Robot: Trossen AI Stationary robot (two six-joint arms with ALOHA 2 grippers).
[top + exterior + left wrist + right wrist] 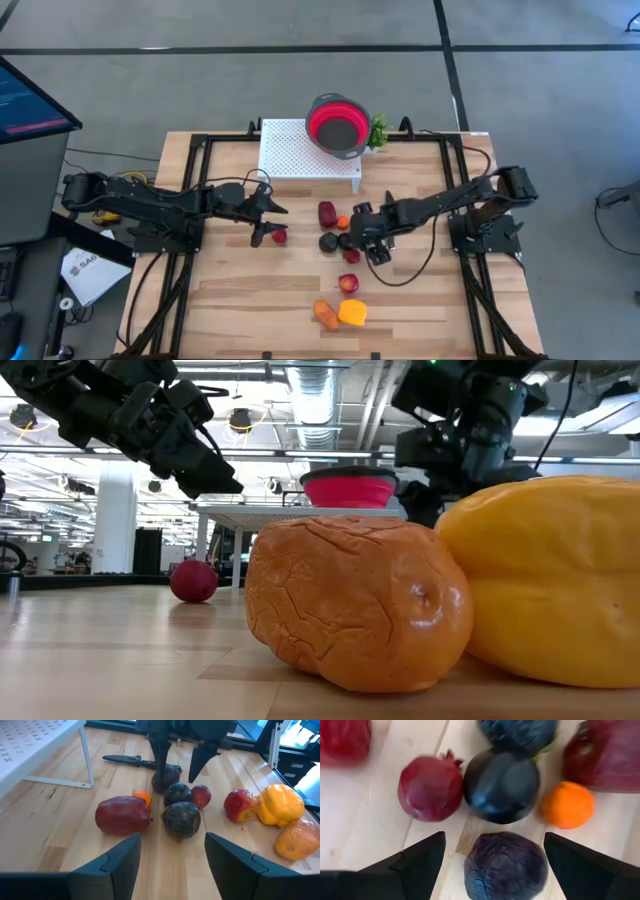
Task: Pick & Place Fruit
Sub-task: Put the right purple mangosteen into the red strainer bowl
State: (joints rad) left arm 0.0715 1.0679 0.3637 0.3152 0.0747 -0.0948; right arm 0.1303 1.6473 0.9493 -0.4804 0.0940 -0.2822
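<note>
While the right gripper [362, 240] hovered over the middle of the tabletop [240, 290], its jaws stood wide apart and empty, straddling a wrinkled purple fruit [502, 866] directly beneath them. Close to that piece were a smooth dark plum [501, 785], a maroon pomegranate [430, 786] and a small orange fruit [567, 805]. Nearer the front edge lay an orange piece [326, 314] touching a larger yellow one [352, 313]. A lone red fruit [279, 236] sat just beside the left gripper [262, 222], whose jaws were also open and empty. At the back, a red bowl [338, 125] rested on a white perforated stand [295, 150]. This looked like the reach before a pick; next, the right jaws would need to descend and close on the purple fruit without nudging its neighbours.
</note>
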